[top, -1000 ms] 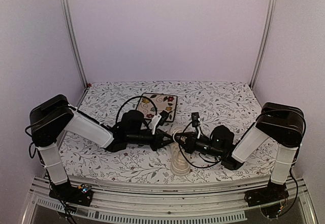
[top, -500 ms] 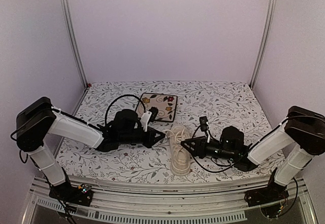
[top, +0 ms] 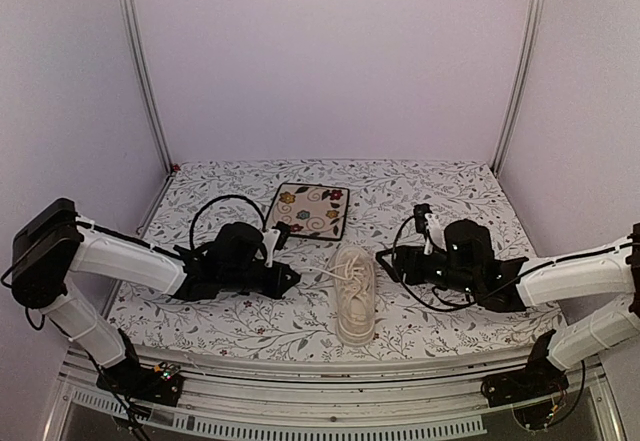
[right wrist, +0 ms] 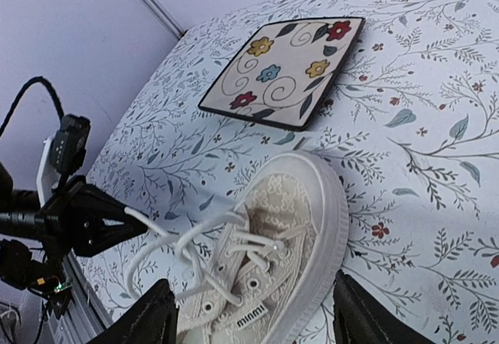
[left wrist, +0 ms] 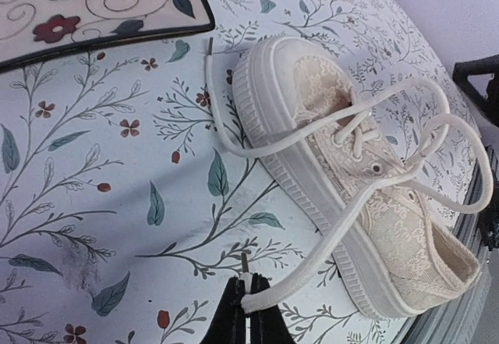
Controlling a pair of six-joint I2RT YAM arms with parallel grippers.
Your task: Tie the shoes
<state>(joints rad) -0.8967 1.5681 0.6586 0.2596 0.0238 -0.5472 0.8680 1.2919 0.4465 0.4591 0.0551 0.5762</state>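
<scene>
The cream shoe (top: 355, 299) lies at the table's front centre, toe pointing away. In the left wrist view one lace (left wrist: 327, 246) runs taut from the shoe (left wrist: 351, 157) into my left gripper (left wrist: 249, 303), which is shut on it close to its tip. My left gripper (top: 293, 279) sits low, just left of the shoe. My right gripper (top: 388, 264) hovers to the shoe's right, open, nothing between its fingers (right wrist: 152, 317). In its view the shoe (right wrist: 304, 219) lies in front of the wide jaws, with loose lace loops (right wrist: 168, 242) on the far side.
A square floral plate (top: 312, 209) with a dark rim lies just behind the shoe. A second lace end (left wrist: 210, 63) trails on the patterned cloth near the plate (left wrist: 86, 16). Walls close the back and both sides.
My right gripper has opened, let go of the lace and drawn back to the right. My left gripper has pulled leftward, away from the shoe, still gripping its lace.
</scene>
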